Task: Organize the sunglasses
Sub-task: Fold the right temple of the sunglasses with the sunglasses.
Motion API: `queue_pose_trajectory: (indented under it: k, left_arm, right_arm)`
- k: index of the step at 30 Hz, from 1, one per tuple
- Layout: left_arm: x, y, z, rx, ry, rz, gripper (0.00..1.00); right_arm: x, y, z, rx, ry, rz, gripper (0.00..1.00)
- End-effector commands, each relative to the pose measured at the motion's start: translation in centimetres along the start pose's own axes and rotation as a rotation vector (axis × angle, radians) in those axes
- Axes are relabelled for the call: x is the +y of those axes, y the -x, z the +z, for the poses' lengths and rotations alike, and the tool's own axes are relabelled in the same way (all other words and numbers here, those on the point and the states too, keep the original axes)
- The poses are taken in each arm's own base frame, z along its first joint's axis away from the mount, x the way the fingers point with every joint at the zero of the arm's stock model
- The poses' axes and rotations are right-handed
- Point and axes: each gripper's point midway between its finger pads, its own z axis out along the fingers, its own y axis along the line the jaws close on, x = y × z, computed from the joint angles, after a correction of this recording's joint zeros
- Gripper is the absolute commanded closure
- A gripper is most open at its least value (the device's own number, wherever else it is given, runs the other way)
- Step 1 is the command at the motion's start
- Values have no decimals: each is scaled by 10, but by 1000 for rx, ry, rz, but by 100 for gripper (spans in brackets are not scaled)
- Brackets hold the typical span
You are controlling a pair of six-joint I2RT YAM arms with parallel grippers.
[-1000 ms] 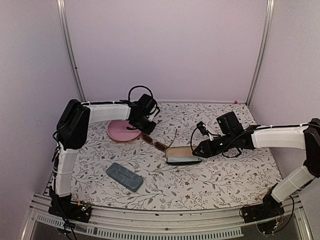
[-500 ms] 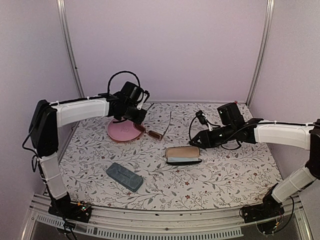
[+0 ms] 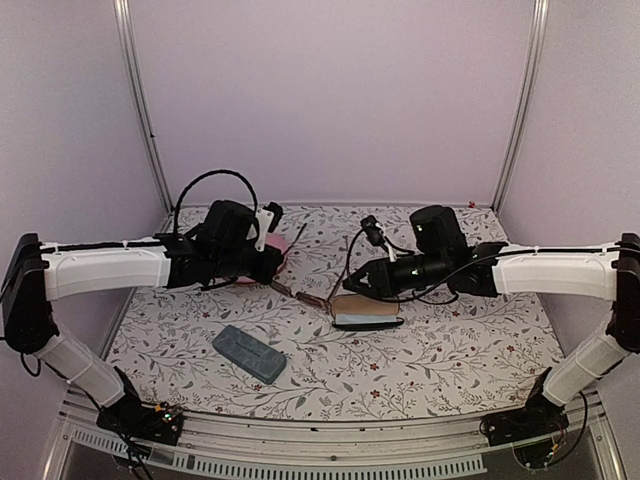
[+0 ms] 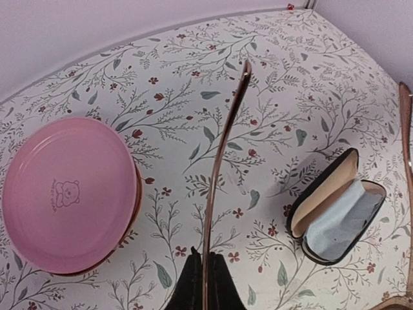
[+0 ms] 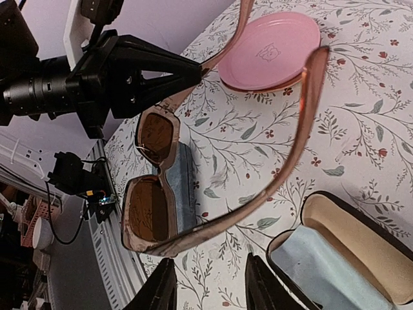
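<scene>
- The left gripper [image 4: 205,261] is clamped shut on the hinge end of one thin arm of the reddish-brown sunglasses [image 5: 147,216] and holds them up off the table [image 3: 430,365].
- In the top view the sunglasses [image 3: 312,293] hang above the middle of the table, between the two grippers, with the dark lenses facing the near edge.
- The right gripper [image 5: 210,284] has its fingers spread. The other arm of the sunglasses runs just ahead of the fingertips, and nothing is pinched between them.
- A black hard case [image 3: 366,312] lies open on the middle of the table, just below the right gripper [image 3: 350,287]. Its lining is tan and a pale blue cloth lies inside.
- A pink plate [image 4: 64,194] sits towards the far edge, left of centre. In the top view it is mostly hidden behind the left gripper [image 3: 278,268].
- A grey-blue case [image 3: 250,353] lies closed towards the near edge, left of centre, well apart from the open case.
</scene>
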Motion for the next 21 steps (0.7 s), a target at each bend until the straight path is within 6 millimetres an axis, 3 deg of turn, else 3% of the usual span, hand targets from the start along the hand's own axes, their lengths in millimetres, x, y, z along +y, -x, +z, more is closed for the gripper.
queue_pose_trajectory:
  k: [1, 13, 21]
  left_arm:
    - [-22, 19, -15, -103, -54, -52, 100]
    - [-41, 4, -11, -76, -93, -42, 100]
    - [-42, -2, -6, -66, -93, -33, 100]
  right_arm:
    - [19, 13, 13, -40, 44, -5, 61]
    - [23, -1, 30, 17, 76, -1, 74]
    - [35, -22, 43, 97, 133, -28, 75]
